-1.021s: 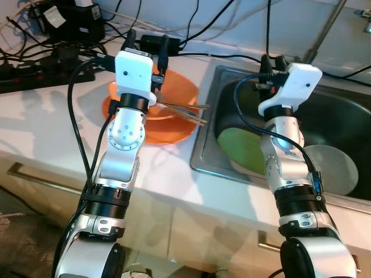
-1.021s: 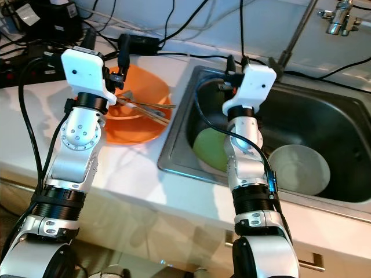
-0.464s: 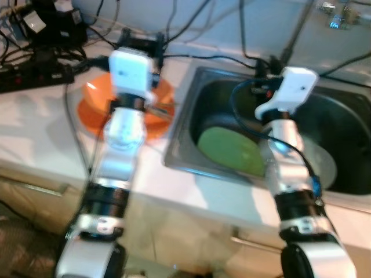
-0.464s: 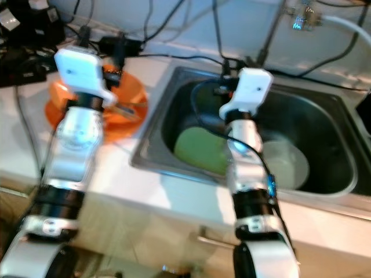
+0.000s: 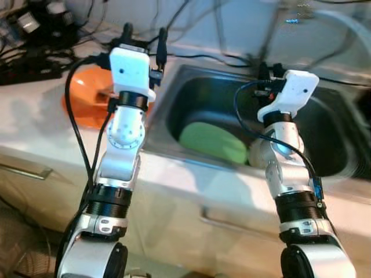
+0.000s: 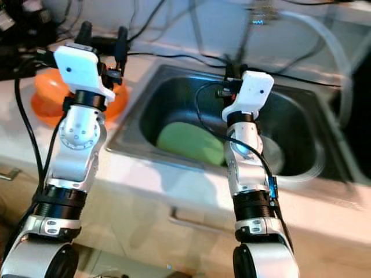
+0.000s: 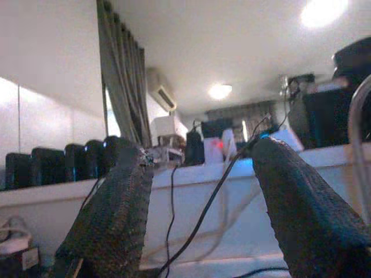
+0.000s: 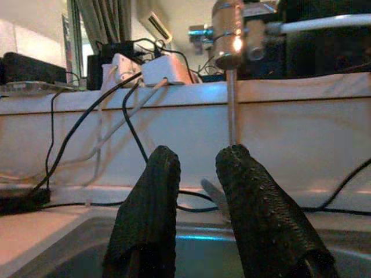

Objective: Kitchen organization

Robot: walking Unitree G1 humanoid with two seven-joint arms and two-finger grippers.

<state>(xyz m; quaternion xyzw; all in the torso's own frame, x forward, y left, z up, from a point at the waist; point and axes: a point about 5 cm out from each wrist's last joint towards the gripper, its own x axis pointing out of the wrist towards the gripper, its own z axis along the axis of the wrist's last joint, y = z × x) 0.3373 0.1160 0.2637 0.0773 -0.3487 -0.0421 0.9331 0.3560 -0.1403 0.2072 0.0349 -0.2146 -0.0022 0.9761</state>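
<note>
- A white kitchen counter (image 5: 35,116) holds a stainless steel sink (image 5: 191,98) set into it, seen from above by the robot's head camera; the picture is slightly blurred.
- The left gripper (image 5: 144,36) is raised above the counter at the sink's left edge, its 2 black fingers pointing up and away from the robot. In the left wrist view the fingers (image 7: 110,214) stand wide apart with nothing between them.
- The right gripper (image 6: 231,72) is raised over the middle of the sink basin. In the right wrist view its 2 fingers (image 8: 152,208) are close together, with a narrow gap between them and nothing held.
- An orange bowl (image 5: 84,101) sits on the counter to the left of the sink, partly hidden behind the left arm. What lies inside it cannot be made out.
- A green plate (image 5: 211,142) lies tilted in the sink basin, between the 2 arms.
- A pale round dish (image 6: 278,159) lies in the basin to the right of the green plate, mostly hidden behind the right arm and blurred.
- Black cables (image 5: 197,57) run along the back of the counter behind the sink, and dark power equipment (image 5: 35,29) sits at the far left.
- A metal tap (image 8: 228,35) stands behind the sink, ahead of the right gripper's fingers.
- A cabinet drawer handle (image 5: 23,169) shows below the counter on the left.
</note>
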